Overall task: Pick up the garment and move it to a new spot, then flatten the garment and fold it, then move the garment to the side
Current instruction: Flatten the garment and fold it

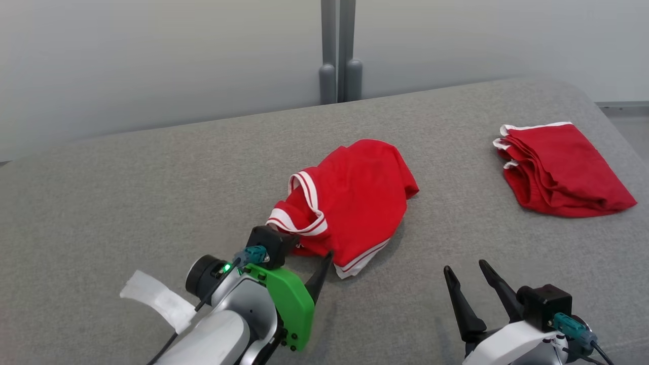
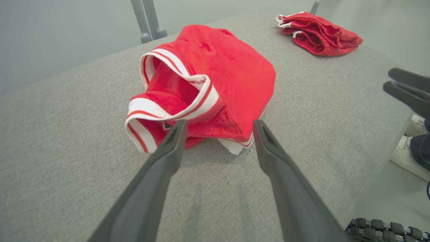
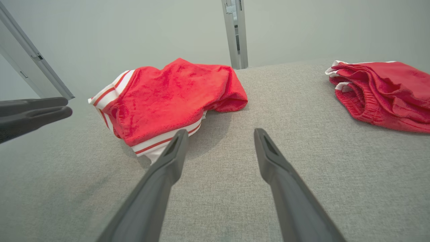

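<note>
Centrally, crumpled red garment (image 1: 355, 197), white-striped trim, perhaps a jersey; left gripper (image 2: 219, 123), right gripper (image 1: 465, 266): jaws apart, empty

Head camera looks down from the near side. The 2 wrist cameras sit low, both facing the crumpled red shirt (image 2: 228, 67).

In the head view, the wrist camera block (image 1: 271, 246) hides one finger of my left gripper (image 1: 310, 252) and the near left corner of the garment (image 1: 350, 203). The garment's tag (image 2: 165, 125) is too small for me to read. Beyond the right edge of the table (image 2: 336, 111), a person's white shoe (image 2: 407, 157) is cut off. The right wrist frame also clips the folded red garment (image 3: 386, 97) near the far right corner.
</note>
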Robot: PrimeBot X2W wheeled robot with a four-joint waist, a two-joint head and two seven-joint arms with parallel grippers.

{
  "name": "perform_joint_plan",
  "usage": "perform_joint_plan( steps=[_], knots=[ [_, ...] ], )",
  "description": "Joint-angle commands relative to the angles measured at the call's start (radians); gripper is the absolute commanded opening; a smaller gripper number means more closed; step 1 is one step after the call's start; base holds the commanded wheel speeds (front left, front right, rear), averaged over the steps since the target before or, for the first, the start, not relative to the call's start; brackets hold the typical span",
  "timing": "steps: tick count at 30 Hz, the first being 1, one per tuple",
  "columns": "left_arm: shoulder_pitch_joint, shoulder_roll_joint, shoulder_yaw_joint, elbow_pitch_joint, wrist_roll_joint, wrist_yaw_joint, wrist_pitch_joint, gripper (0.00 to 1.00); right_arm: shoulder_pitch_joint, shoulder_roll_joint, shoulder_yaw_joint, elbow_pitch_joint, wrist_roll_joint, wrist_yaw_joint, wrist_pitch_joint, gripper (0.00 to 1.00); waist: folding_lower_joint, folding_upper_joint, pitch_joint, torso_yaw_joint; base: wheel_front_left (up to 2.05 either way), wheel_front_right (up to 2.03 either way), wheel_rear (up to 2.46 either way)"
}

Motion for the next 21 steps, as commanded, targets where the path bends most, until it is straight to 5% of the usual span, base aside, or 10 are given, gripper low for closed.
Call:
perform_joint_plan(
  steps=[1, 10, 16, 21],
  knots=[
    [-0.021, -0.001, 0.004, -0.005, 0.011, 0.009, -0.001, 1.0, -0.006, 0.0, -0.003, -0.002, -0.01, -0.001, 0.0, 1.0, 0.0, 0.0, 0.023, -0.05, 0.0, 0.0, 0.0],
    [-0.086, -0.012, 0.014, 0.027, 0.034, 0.046, 0.021, 1.0, -0.019, 0.0, 0.005, 0.006, 0.003, -0.001, -0.014, 1.0, 0.0, 0.0, 0.059, -0.144, 0.0, 0.0, 0.0],
    [-0.098, 0.007, 0.028, 0.07, 0.067, 0.129, 0.042, 1.0, -0.027, 0.0, 0.008, 0.016, 0.009, -0.001, -0.026, 1.0, 0.0, 0.0, 0.071, -0.179, 0.0, 0.0, 0.0],
    [-0.074, 0.017, 0.022, 0.058, 0.047, 0.125, 0.071, 1.0, -0.023, 0.0, 0.003, 0.019, 0.006, -0.001, -0.032, 1.0, 0.0, 0.0, 0.073, -0.173, 0.0, 0.0, 0.0]
  ],
)
